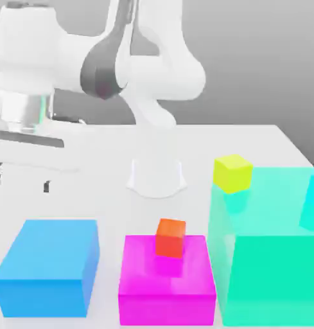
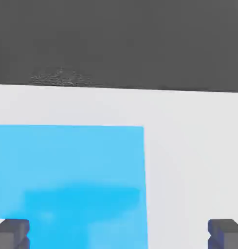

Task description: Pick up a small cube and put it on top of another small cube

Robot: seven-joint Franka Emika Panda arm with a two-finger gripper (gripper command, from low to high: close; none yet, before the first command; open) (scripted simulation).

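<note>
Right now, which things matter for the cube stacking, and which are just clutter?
Job: open gripper; greenish-yellow small cube; orange-red small cube, both stacking candidates.
Lying about: blue block; magenta block; teal block.

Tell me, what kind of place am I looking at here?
Most likely a computer-simulated robot test bench: a plain white tabletop, a white robot arm mounted on it, and flat-coloured toy blocks such as a big blue block and a small orange-red cube.
</note>
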